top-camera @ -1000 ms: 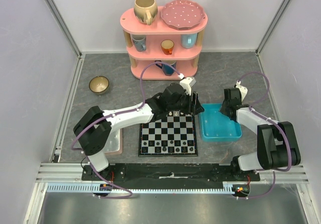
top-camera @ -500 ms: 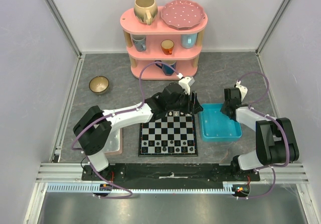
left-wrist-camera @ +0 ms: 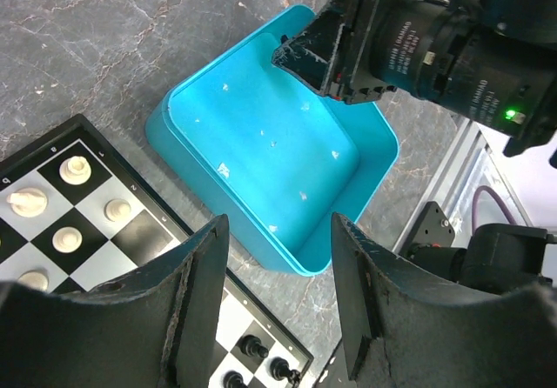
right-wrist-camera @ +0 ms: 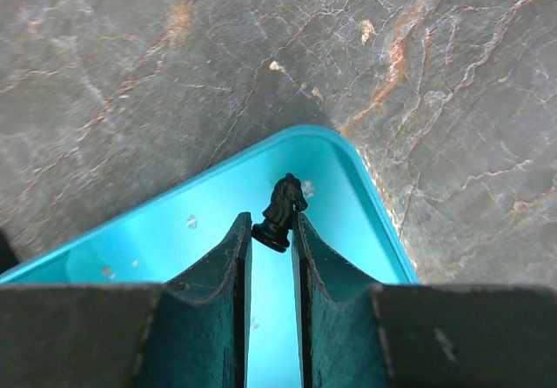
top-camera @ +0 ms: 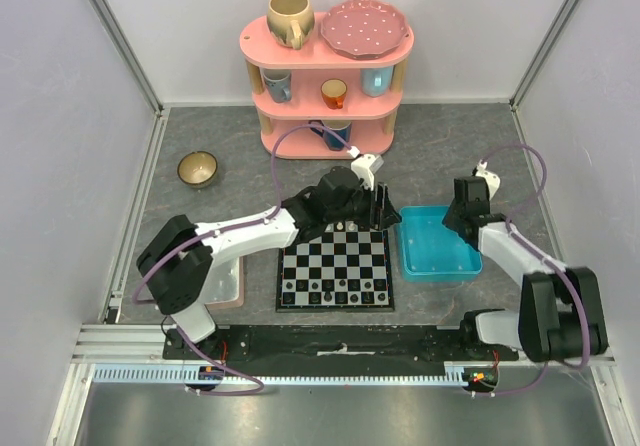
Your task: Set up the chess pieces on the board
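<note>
One black piece (right-wrist-camera: 280, 210), pinched by right tool (right-wrist-camera: 271, 228)

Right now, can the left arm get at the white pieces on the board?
Probably yes: the left gripper hangs open beside those white pieces, nothing between; the right gripper, holding a black piece, is over the blue tray.

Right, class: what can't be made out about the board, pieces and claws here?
- Top view: far corners of the board, hidden under the left claw and its arm.
- Top view: the black piece in the right claw, covered by that wrist; chess pieces too small to name.
- Left wrist view: most of the board, cut off by the frame edge.
- Right wrist view: whether the piece is lifted off the blue tray.
</note>
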You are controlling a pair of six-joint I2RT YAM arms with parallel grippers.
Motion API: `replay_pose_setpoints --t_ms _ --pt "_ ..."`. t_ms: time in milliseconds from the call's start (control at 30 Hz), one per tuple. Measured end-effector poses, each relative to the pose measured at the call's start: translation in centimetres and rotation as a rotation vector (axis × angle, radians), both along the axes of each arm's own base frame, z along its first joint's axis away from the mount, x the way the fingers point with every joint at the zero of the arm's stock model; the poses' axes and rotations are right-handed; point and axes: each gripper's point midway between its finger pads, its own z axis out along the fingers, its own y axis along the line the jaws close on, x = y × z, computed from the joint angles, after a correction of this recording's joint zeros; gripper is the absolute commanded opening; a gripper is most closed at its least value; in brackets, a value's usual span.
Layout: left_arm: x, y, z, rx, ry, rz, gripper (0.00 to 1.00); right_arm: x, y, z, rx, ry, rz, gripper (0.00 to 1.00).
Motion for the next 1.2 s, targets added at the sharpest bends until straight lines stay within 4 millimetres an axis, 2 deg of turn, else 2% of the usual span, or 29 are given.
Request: replay_pose_setpoints --t_ms 167,300,367,467,567,700,833,933,1033,1200 --pt "-0.6 1.0 2.3 -0.038 -0.026 0.0 0.57 -1.6 1.0 3.5 0.057 -0.078 0.047 0.05" --pt "-1.0 2.3 4.7 -0.085 -0.05 0.004 0.57 -2.5 2.9 6.4 0.131 -0.154 0.152 0.04" --pt "-1.2 3.1 5.8 -0.116 -0.055 -0.002 0.58 -3.0 4.8 7.6 0.192 -0.185 0.254 0.04" --pt "-1.1 4.5 7.3 -0.177 -0.043 -0.011 0.57 -4.2 8.5 9.3 0.317 -0.22 0.461 0.04" --pt "-0.8 6.8 8.1 -0.225 -0.014 -0.002 0.58 -5.8 11.6 11.4 0.432 -0.263 0.636 0.04" --pt "-0.8 9.2 10.2 -0.264 -0.021 0.007 0.59 -8.1 15.3 16.1 0.592 -0.387 0.862 0.04" --pt "-3.0 10.2 13.2 -0.305 -0.045 -0.053 0.59 -10.4 17.9 20.7 0.706 -0.509 1.061 0.04" --pt "-4.3 10.2 15.1 -0.33 -0.051 -0.108 0.59 -12.4 19.2 22.9 0.741 -0.555 1.187 0.02" --pt "-5.1 10.2 16.2 -0.334 -0.033 -0.144 0.59 -13.7 20.0 24.7 0.724 -0.583 1.264 0.0" --pt "-5.6 10.6 16.8 -0.3 0.014 -0.142 0.59 -13.8 20.3 27.5 0.603 -0.625 1.269 0.0"
